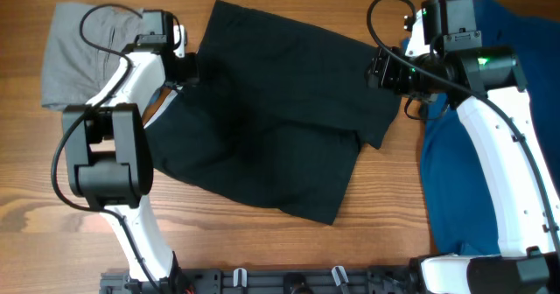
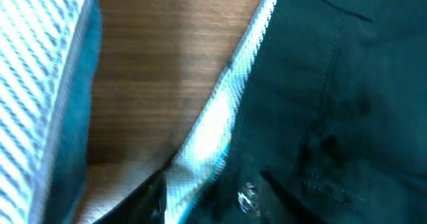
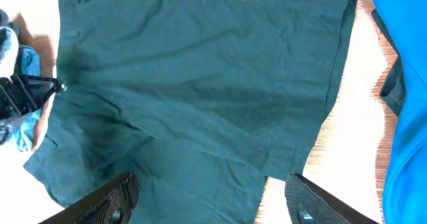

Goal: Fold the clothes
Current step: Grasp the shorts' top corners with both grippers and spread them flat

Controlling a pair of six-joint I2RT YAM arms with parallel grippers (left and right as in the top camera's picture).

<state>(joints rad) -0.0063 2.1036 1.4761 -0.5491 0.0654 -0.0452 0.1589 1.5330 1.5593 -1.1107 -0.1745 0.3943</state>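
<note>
With the black shorts (image 1: 271, 128) spread across the middle of the table (image 1: 262, 255), the right gripper (image 1: 376, 71) held wide at their right edge and the left gripper partly open at the waistband (image 2: 213, 124), one layer alone could be caught and the fabric bunched.

A wooden table (image 1: 52, 215) fills the overhead view, its warm brown grain running from side to side. A black rail (image 1: 262, 283) with small fittings lines its bottom edge. The light is soft and even, casting only faint shadows on the wood.
</note>
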